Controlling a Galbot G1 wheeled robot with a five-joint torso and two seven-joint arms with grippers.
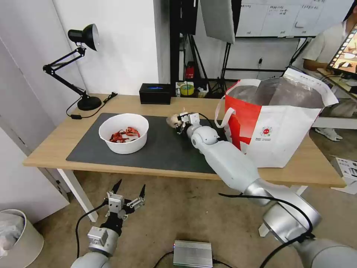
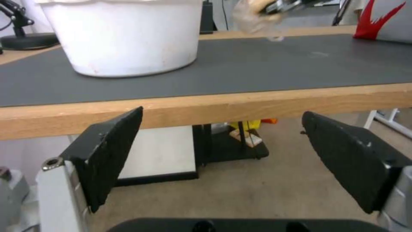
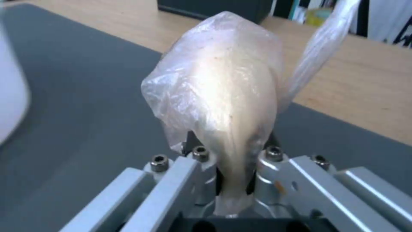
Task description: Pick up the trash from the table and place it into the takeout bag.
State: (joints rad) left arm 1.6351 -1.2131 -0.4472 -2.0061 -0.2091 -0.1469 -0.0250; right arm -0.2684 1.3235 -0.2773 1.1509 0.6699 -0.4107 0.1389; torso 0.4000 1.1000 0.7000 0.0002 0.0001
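While the right gripper (image 1: 180, 124) reaches out over the dark grey mat (image 1: 156, 149), its jaws are pinched together on the clear bag with the beige lump (image 3: 223, 96), which sits squeezed between the metal fingers (image 3: 268, 161) and bulges out beyond them. Seen from the left wrist, that bag (image 2: 257, 14) hangs clear of the mat's surface. One white bowl of red scraps (image 1: 124, 133) rests on the mat, to the robot's left of the held bag and apart from it. One takeout bag (image 1: 277, 119) stands upright and open-mouthed on the table (image 1: 316, 167) at the mat's far right end, near the right gripper, foil lining showing. The left gripper (image 1: 128, 193) is held in front of the table's front edge, on the bowl's side of the mat, its two black fingers (image 2: 109, 151) spread wide apart and holding nothing. One black box (image 1: 155, 93) and one black desk lamp (image 1: 80, 67) sit behind the mat.
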